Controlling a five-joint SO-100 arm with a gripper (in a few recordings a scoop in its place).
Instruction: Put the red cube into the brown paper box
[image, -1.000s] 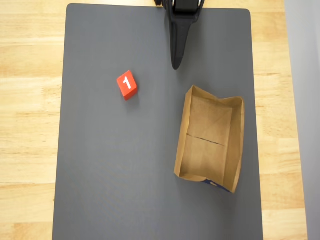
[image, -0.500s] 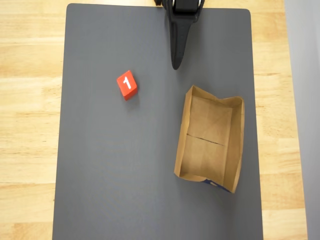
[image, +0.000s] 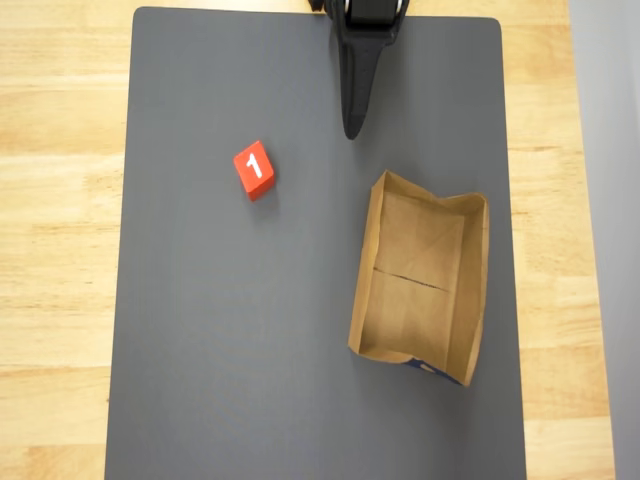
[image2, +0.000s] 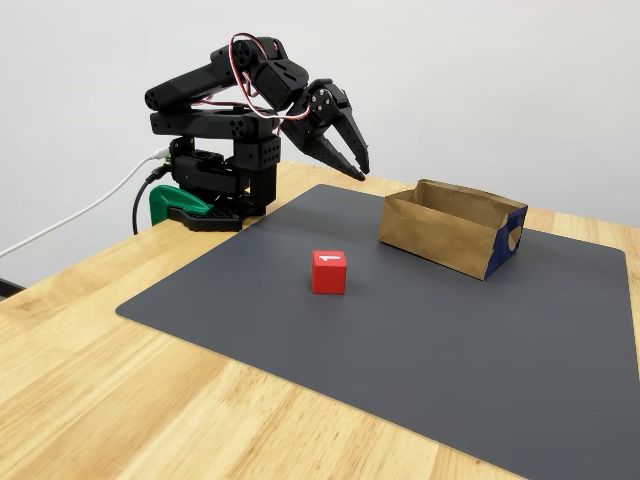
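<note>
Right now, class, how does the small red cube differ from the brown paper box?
The small red cube is solid and bright; the brown paper box is hollow, open-topped and creased. The cube is far smaller. The cube bears a white "1"; the box has blue print at one corner. Both rest on the grey mat.

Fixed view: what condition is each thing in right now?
red cube: resting on the mat, numeral 1 up, untouched.
brown paper box: open-topped, empty, walls creased.
gripper: raised above the mat's far edge, jaws nearly together, holding nothing.
mat: flat on the wooden table.
</note>
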